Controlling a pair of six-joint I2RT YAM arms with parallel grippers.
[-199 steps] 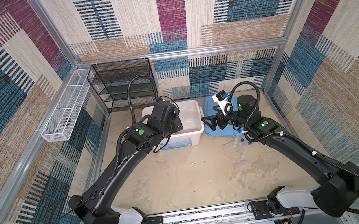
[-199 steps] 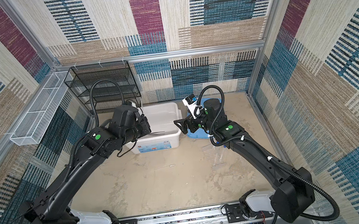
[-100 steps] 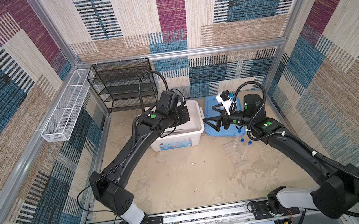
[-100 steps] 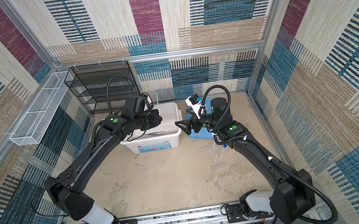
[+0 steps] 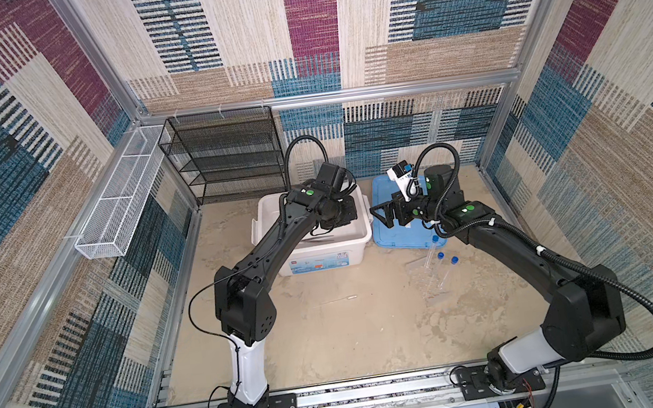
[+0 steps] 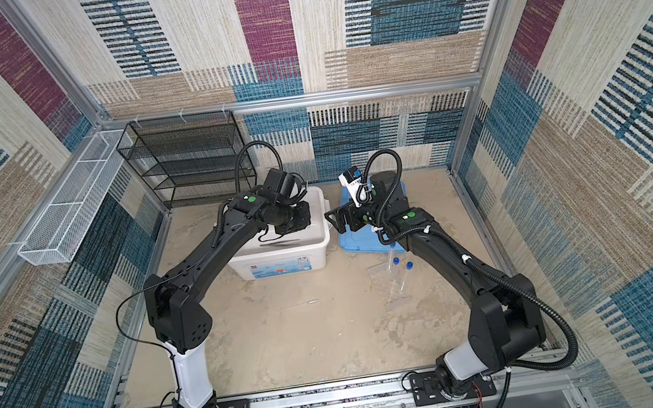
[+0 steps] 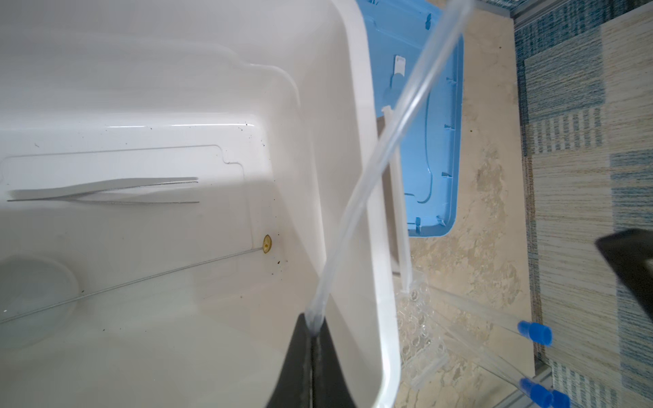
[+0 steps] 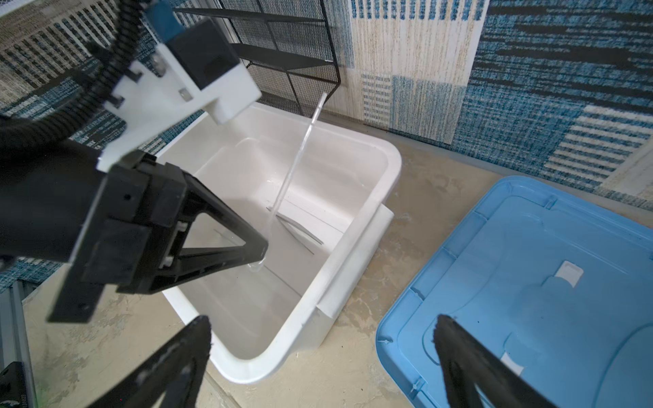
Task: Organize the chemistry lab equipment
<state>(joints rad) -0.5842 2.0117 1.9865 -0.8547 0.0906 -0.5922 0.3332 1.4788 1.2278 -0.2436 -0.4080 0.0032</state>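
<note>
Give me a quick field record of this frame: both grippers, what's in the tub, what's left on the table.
left gripper: shut on clear dropper, over white tub
right gripper: open, holding nothing
in tub: tweezers, spoon-tipped rod
on table: blue-capped tubes, tube rack
blue lid: off, beside tub

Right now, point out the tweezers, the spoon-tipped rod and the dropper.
metal tweezers (image 7: 106,186), left wrist view, upper arm.
spoon-tipped rod (image 7: 267,244), left wrist view, spoon tip.
clear dropper (image 7: 381,152), left wrist view, middle of stem.
</note>
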